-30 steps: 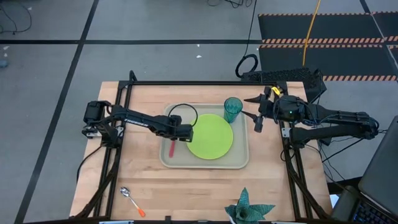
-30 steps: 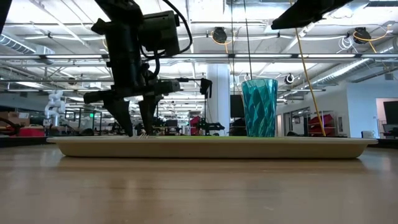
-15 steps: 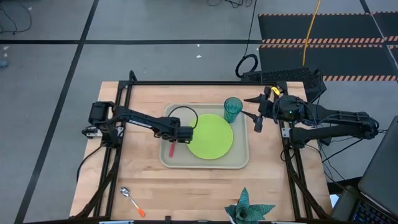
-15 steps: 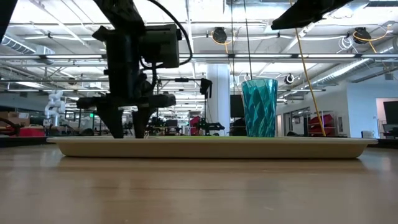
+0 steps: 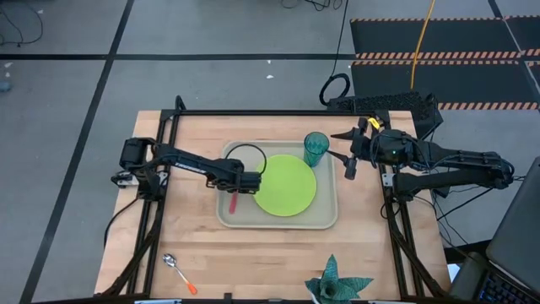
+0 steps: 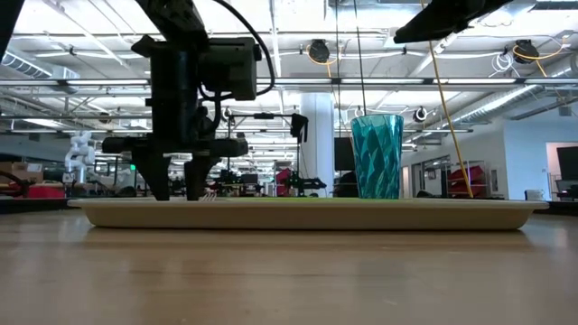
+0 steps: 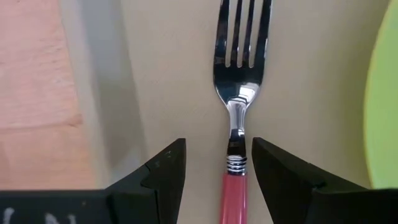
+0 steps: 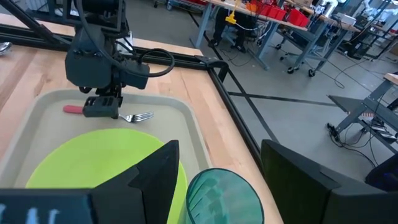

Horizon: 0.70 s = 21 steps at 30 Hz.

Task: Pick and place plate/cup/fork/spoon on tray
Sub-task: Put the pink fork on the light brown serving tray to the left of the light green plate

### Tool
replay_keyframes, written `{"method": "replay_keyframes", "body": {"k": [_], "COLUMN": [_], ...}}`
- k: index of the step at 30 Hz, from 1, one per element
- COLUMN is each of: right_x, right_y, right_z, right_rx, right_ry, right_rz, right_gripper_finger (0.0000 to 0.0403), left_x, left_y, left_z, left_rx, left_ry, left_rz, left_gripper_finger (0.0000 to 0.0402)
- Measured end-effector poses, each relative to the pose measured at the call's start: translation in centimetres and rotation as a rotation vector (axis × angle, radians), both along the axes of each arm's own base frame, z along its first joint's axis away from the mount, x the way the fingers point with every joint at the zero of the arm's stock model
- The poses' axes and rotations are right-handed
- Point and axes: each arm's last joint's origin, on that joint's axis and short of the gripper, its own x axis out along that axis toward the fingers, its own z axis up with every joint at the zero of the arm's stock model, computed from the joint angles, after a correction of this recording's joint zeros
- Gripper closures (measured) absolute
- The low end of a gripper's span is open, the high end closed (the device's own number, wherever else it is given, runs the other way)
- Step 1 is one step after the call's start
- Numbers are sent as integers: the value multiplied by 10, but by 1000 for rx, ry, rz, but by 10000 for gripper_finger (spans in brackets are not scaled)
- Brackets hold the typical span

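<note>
- The left gripper (image 7: pixel 214 180) hangs over the left part of the tray (image 5: pixel 327 221), its jaws part open, one either side of the fork (image 7: pixel 236 106) where the metal neck meets the red-pink handle; neither jaw appears to press it.
- The fork lies flat on the tray floor, just beside the plate (image 5: pixel 285 185), tines pointing away from the wrist camera. It looks unheld, so the step in hand is most likely easing down to grasp it.
- To do that well, I would close the jaws on the fork before lifting, so neither tip drags the handle or nudges the fork against the plate rim.
- The right gripper (image 5: pixel 350 162) waits off the tray's right edge, near the cup (image 5: pixel 316 148), jaws apart and holding nothing.
- The cup stands upright in the tray's far right corner, just beside the plate; from above I cannot tell whether they touch.
- The spoon (image 5: pixel 179 272) lies on the bare tabletop (image 5: pixel 194 236) near the front left corner, well apart from the tray, and is the one piece left to fetch.
- A spiky green leafy object (image 5: pixel 337 287) sits at the front edge; the arm should keep clear of it.
- The tabletop is pale wood inside a black frame; beyond it lies a grey floor with taped lines and an open workshop with benches.
</note>
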Motion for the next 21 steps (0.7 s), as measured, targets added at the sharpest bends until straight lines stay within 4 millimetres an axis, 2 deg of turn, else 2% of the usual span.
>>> {"method": "replay_keyframes", "body": {"k": [21], "right_x": [0], "right_y": [0], "right_z": [0], "right_rx": [0], "right_ry": [0], "right_rz": [0], "right_gripper_finger": [183], "left_x": [-6], "left_y": [1], "left_z": [0], "left_rx": [25], "left_ry": [45], "left_rz": [82], "left_gripper_finger": [216]}}
